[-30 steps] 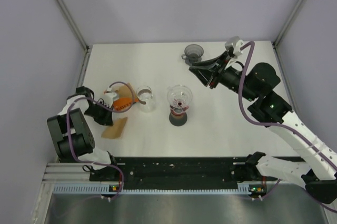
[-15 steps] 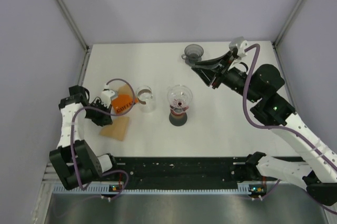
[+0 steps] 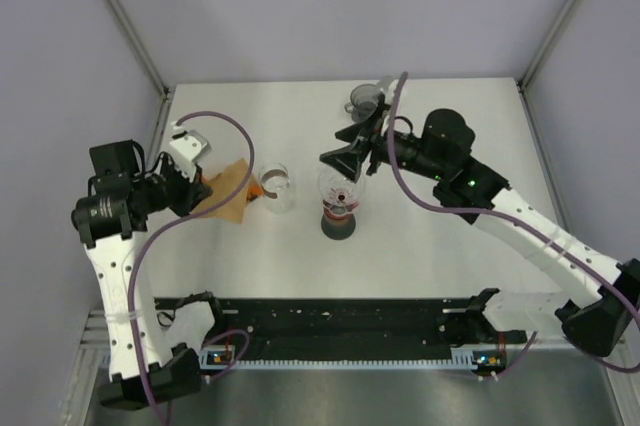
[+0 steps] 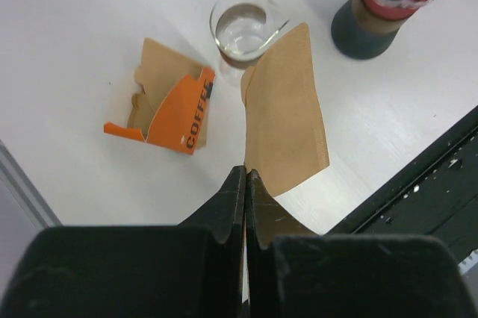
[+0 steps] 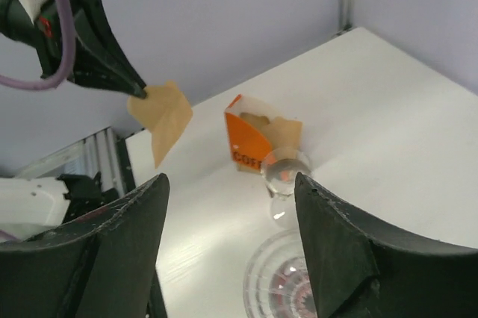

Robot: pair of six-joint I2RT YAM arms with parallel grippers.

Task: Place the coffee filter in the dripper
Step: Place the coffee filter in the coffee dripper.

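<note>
My left gripper (image 4: 246, 172) is shut on the bottom corner of a brown paper coffee filter (image 4: 284, 109) and holds it in the air above the table. From above, the filter (image 3: 230, 189) hangs left of the small glass (image 3: 277, 186). The clear glass dripper (image 3: 341, 183) sits on a red and dark base at the table's middle. My right gripper (image 3: 335, 149) hovers just above and behind the dripper, open and empty. In the right wrist view the dripper's rim (image 5: 280, 281) lies below the open right gripper (image 5: 230, 184), with the filter (image 5: 163, 116) far off.
An orange coffee filter box (image 4: 179, 109) with more filters lies open on the table beside the glass (image 4: 240, 30). A grey cup (image 3: 367, 99) stands at the back. The black rail (image 3: 340, 321) runs along the near edge.
The left arm has lifted the filter off the table and raised it. The right gripper has swung left from near the grey cup to above the dripper, and its jaws have opened.
</note>
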